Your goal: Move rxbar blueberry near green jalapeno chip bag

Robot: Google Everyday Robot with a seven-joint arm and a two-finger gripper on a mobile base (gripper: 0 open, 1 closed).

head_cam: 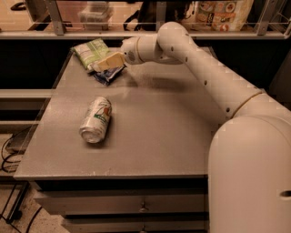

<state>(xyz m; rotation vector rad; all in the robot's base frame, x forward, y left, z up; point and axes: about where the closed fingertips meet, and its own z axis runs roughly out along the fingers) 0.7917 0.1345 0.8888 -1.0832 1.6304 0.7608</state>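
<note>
I log, as seen:
- tabletop (pixel 159 132): matt grey, finely grained.
- soda can (pixel 96 119), near left edge: glossy metal.
- green jalapeno chip bag (pixel 91 51), far left corner: crinkled shiny film.
- rxbar blueberry (pixel 109 75): dark glossy wrapper.
- hand (pixel 108 61), over the bar: matt tan.
- arm (pixel 209 73): smooth cream plastic.

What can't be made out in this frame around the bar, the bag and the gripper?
- rxbar blueberry: camera view, the gripper covers its upper part; whether it is lifted or lying on the table is unclear.
- green jalapeno chip bag: its near corner is behind the gripper, so contact with the bar cannot be told.
- soda can: label print too small to read.
- shelf goods: cut off by the top edge.
</note>
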